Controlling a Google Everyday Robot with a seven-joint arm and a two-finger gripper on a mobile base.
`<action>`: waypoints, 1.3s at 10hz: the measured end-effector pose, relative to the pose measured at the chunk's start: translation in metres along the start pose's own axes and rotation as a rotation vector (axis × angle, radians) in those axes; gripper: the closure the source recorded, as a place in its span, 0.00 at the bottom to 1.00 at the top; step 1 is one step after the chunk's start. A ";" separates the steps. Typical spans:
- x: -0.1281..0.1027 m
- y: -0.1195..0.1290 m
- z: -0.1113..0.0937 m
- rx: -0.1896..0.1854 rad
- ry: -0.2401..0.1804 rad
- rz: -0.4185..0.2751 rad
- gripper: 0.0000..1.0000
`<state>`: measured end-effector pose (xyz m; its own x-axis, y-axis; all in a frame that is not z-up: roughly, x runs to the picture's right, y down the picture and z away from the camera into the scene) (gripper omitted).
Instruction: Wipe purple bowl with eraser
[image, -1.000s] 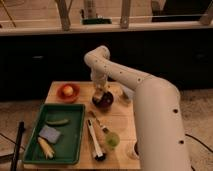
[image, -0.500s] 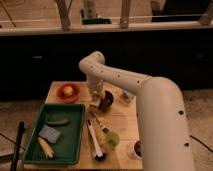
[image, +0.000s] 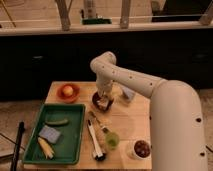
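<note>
One arm, reaching down from a raised elbow onto the wooden table (image: 127, 120), with the gripper (image: 103, 99) set low over the purple bowl (image: 98, 104), apparently down inside its rim. The bowl sits near the middle of the table, just right of the orange bowl (image: 67, 92) holding a yellow fruit, and just beyond the green tray (image: 70, 131).

A pale patch at the gripper's tip, inside the bowl, is probably the eraser (image: 104, 103) (it merges with the gripper, so not certain). Whether the gripper is clamped on it or spread cannot be told from this view.

Change: half a second ago the elbow and forearm leaned further left; now they have swung back right, close to where they stood a second ago. The tip swung out to the bowl's left side and came back over it, and the bowl did not shift. That reads as a back-and-forth rubbing stroke, so wiping is likely under way, not just approach.

Judgement: mid-task, contact phase. The next move likely calls for more strokes with light pressure, as the bowl could slide or tip toward the tray.

Other things: blue-grey sponge (image: 50, 134), a green vegetable (image: 56, 121) and a yellow one (image: 45, 147) in the tray; dark-handled utensils (image: 95, 140) and a green cup (image: 112, 140) near the front; a white cup (image: 141, 149) with dark red contents at front right.
</note>
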<state>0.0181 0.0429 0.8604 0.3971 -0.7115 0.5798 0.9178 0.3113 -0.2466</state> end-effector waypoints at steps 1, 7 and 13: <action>0.011 0.001 -0.002 0.007 0.009 0.027 1.00; 0.032 -0.028 -0.009 0.047 0.049 0.043 1.00; 0.024 -0.044 -0.005 0.060 0.041 -0.006 1.00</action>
<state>-0.0126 0.0089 0.8807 0.3927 -0.7382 0.5484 0.9186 0.3433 -0.1957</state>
